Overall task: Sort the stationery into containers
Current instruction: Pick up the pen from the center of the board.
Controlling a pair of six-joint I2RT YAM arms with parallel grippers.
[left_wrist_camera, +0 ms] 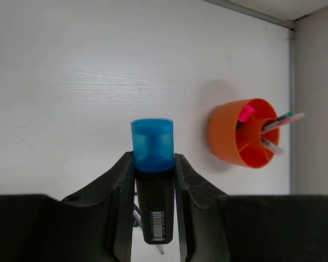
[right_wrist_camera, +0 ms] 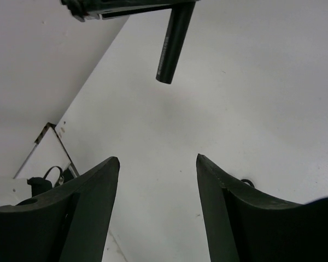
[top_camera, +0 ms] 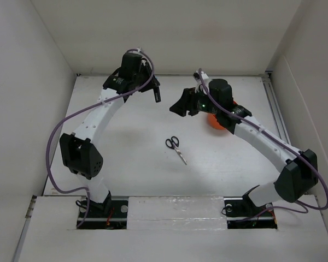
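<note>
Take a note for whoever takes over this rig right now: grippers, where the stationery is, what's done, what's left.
Left gripper: shut on the blue-capped black marker, held off the table, short of the tub.
Right gripper: open, empty.
Orange tub: far right of the table, partly hidden by the right arm in the top view.
Done: a pink-tipped item and some pens stand in the tub.
Left: the marker into the tub, then the scissors, lying on the table between the arms.
</note>
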